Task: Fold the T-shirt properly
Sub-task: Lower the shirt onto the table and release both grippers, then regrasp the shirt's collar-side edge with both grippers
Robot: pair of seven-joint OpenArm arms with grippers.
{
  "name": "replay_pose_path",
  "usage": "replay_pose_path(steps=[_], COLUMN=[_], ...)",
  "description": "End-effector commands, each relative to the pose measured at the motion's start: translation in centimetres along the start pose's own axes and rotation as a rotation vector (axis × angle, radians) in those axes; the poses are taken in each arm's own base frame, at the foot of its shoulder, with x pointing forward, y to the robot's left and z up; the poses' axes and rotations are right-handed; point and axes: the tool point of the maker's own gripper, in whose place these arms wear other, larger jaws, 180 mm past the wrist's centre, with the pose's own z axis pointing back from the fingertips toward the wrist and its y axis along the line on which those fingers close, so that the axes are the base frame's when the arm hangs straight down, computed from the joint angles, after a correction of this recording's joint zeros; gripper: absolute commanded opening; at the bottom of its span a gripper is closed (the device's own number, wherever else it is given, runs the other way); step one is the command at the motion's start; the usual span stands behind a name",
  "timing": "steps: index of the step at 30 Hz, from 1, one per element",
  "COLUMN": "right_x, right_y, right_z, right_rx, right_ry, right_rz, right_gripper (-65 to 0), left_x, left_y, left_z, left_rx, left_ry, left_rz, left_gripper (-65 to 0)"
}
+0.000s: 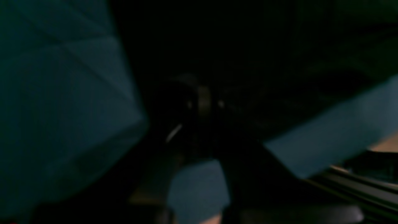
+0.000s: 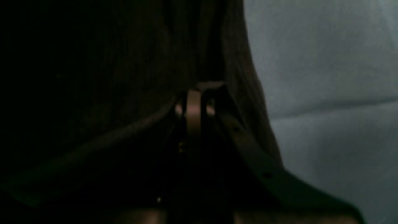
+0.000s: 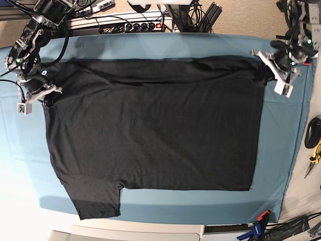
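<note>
Held up at its far corners over the teal sheet [image 3: 281, 145] covering the bench, the black T-shirt [image 3: 150, 130] is spread wide, one sleeve [image 3: 98, 201] sticking out at the shirt's near corner. At the shirt's far corner on the base view's left, the right gripper [image 3: 46, 96] has its fingers [image 2: 194, 109] closed on the T-shirt's edge. At the opposite far corner, the left gripper [image 3: 268, 68] sits at the hem; its fingers are closed too. Yellow-handled pliers [image 3: 314, 156] lie off the sheet, beyond the shirt's hem side.
</note>
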Motion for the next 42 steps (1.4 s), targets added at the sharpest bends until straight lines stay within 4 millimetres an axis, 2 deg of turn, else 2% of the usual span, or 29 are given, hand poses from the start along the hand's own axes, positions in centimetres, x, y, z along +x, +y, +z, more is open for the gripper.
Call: replay_pose_path(steps=[1, 5, 9, 14, 21, 25, 28, 42], right_x=[2.2, 2.9, 3.4, 3.9, 4.9, 5.1, 4.7, 4.1], right_y=[-0.2, -0.3, -0.4, -0.1, 2.0, 4.2, 4.8, 3.0], right_z=[0.4, 0.2, -0.7, -2.5, -4.7, -5.7, -6.4, -6.9], right_rx=[0.003, -0.004, 0.004, 0.051, 0.154, 0.188, 0.165, 0.035], right_ry=[-0.070, -0.090, -0.104, -0.110, -0.114, -0.095, -0.072, -0.033], right_rz=[0.017, 0.020, -0.011, -0.088, -0.107, -0.040, 0.037, 0.030], right_gripper=[-65.0, -65.0, -65.0, -65.0, -65.0, -65.0, -65.0, -65.0], left_x=[1.4, 2.3, 3.2, 3.3, 3.4, 3.8, 3.7, 3.7], left_y=[0.3, 1.2, 3.1, 3.3, 3.3, 3.3, 3.3, 3.3], left_z=[0.3, 0.1, 0.0, -0.1, -0.1, -0.1, -0.1, -0.1], left_rx=[0.001, 0.021, 0.100, 0.104, 0.104, 0.104, 0.104, 0.104], left_ry=[-0.042, -0.057, -0.092, -0.096, -0.102, -0.115, -0.115, -0.115], left_rz=[-0.019, -0.032, 0.023, 0.028, 0.028, 0.026, 0.026, 0.026], left_gripper=[-65.0, -65.0, -65.0, -65.0, -65.0, -65.0, -65.0, -65.0])
